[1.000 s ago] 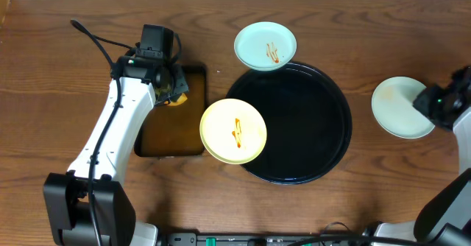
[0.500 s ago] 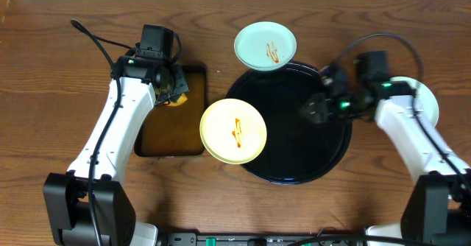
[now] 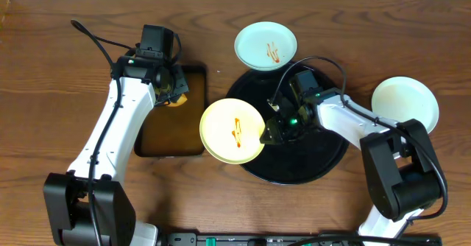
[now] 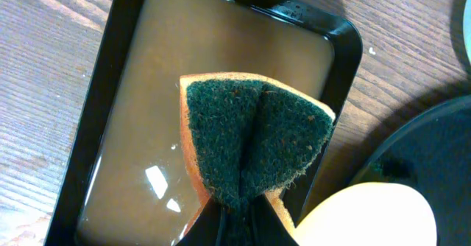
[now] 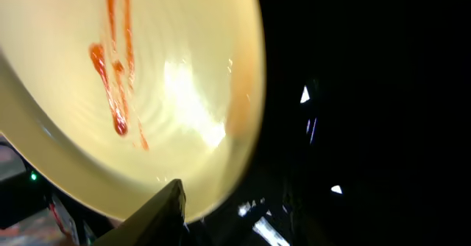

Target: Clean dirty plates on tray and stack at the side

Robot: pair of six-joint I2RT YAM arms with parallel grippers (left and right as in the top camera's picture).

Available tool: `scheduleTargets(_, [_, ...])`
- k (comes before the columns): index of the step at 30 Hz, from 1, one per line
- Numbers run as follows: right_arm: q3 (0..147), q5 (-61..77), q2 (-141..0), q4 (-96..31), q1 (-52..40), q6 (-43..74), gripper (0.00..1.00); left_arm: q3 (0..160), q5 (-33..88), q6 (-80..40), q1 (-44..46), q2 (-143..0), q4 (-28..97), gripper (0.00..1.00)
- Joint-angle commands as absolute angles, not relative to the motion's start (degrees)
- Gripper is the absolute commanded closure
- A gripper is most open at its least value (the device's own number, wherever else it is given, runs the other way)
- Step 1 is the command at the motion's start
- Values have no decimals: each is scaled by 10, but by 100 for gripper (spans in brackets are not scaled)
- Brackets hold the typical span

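The cream-yellow plate [image 3: 233, 131] with an orange sauce streak lies on the left rim of the round black tray [image 3: 324, 152]. My right gripper [image 3: 271, 132] is low over the tray at this plate's right edge. In the right wrist view [image 5: 235, 202] it is open, with one finger over the plate [image 5: 184, 69] and the plate's rim between the fingers. A pale blue plate [image 3: 265, 46] with a sauce streak rests on the tray's far rim. A clean pale plate [image 3: 405, 106] lies on the table at the right. My left gripper [image 3: 171, 88] is shut on a sponge [image 4: 250, 143].
A rectangular black tray [image 3: 169, 149] of brownish liquid sits left of the round tray, and the sponge hangs over it [image 4: 110, 69]. The right arm's cable loops over the round tray's far side.
My right arm has swung from the pale plate at the right across the round tray to the cream plate's right edge. The left arm and sponge have not moved.
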State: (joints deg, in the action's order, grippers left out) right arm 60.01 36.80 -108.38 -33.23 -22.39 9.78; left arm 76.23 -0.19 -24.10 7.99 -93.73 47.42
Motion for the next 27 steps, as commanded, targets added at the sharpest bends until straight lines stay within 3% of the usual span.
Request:
scheduleTargets(1, [598, 367, -1098, -305, -230, 142, 64, 762, -7, -236, 79, -922, 475, 92])
scheduleTargets(11, [594, 327, -1098, -295, -261, 212, 80, 762, -7, -236, 79, -922, 475, 92])
scheduleTargets(15, [594, 310, -1098, -290, -271, 217, 99, 762, -7, -236, 79, -922, 475, 92])
scheduleTargets(27, [599, 170, -1027, -302, -206, 205, 99, 762, 7, -236, 82, -922, 474, 92])
